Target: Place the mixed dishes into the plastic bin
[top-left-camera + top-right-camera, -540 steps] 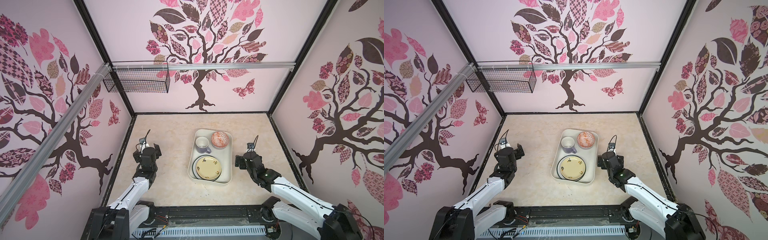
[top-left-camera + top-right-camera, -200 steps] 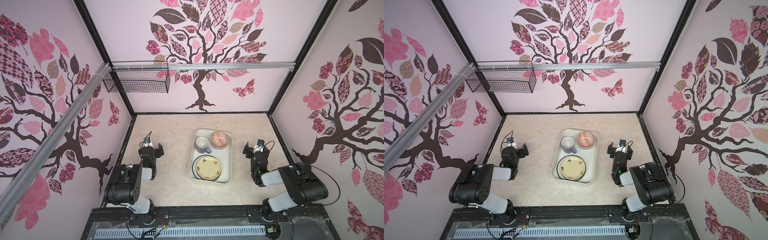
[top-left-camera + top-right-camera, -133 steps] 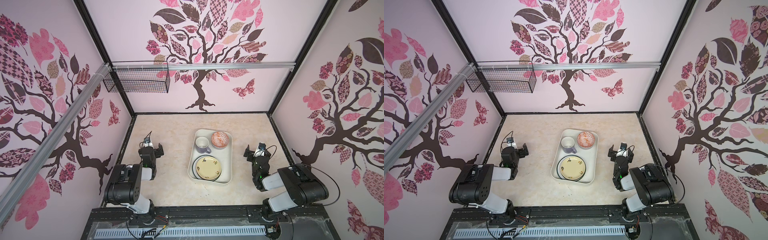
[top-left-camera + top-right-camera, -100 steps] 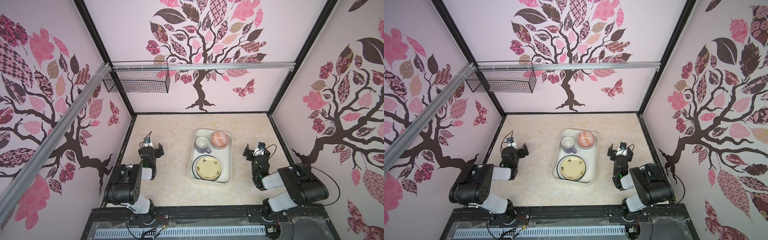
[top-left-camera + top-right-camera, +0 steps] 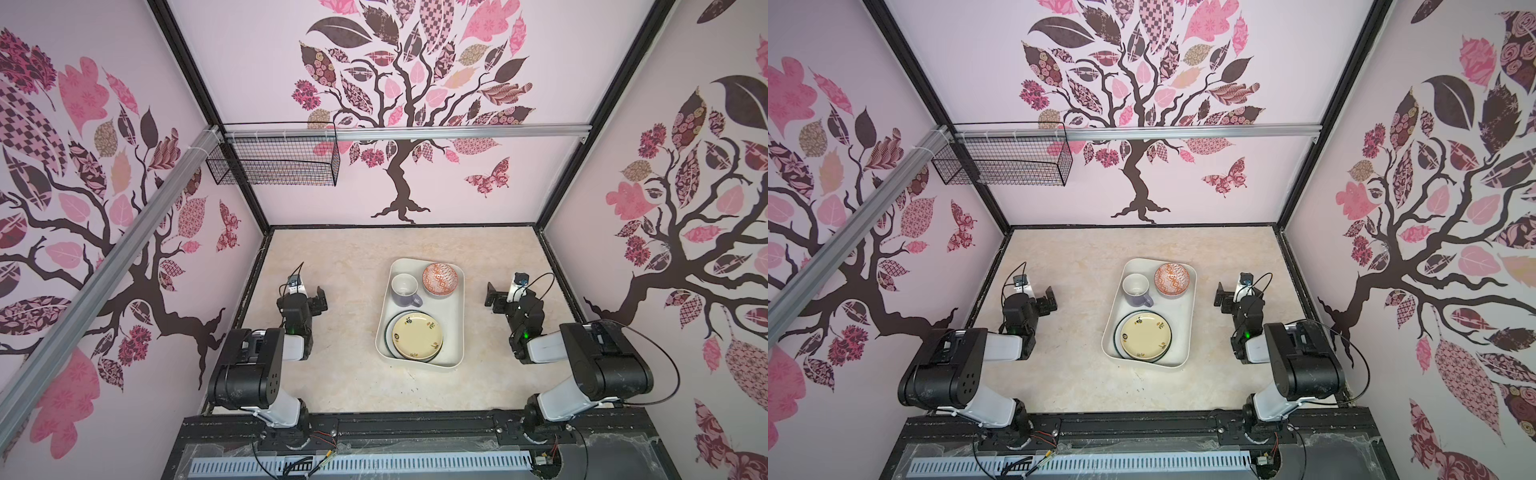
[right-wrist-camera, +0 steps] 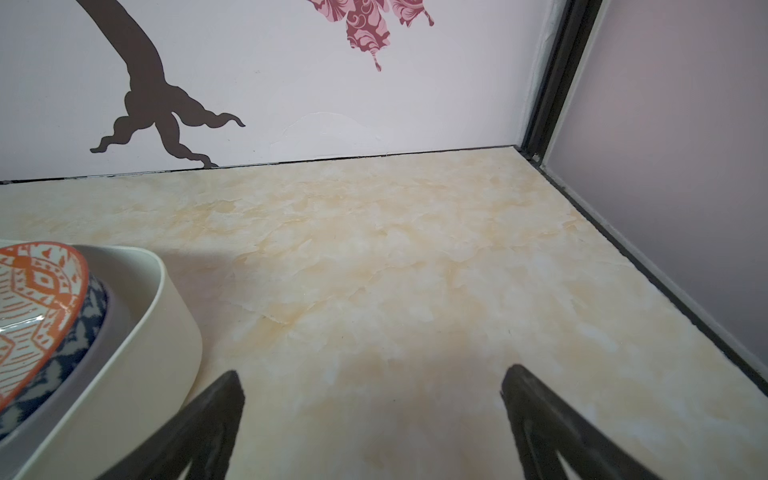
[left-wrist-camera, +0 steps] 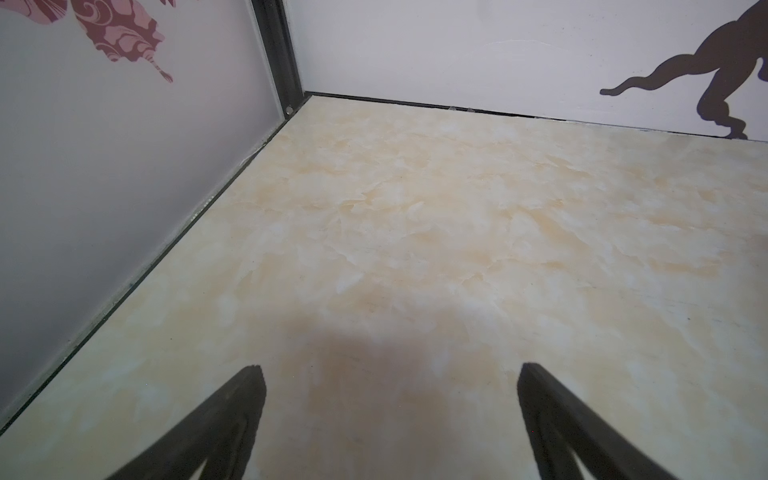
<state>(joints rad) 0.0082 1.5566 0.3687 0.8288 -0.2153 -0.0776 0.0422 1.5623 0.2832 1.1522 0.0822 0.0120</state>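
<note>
Left gripper stands wide open, with nothing between its dark, tapering fingers but matte beige marbled tabletop; right gripper is equally spread and empty; the plastic bin, smooth cream with a rounded corner, sits just beside one right finger without touching it; in both top views the bin lies between the two grippers, holding the glossy orange-patterned bowl, lavender mug and round cream flowered plate, which is stacked on a dark-rimmed plate.
</note>
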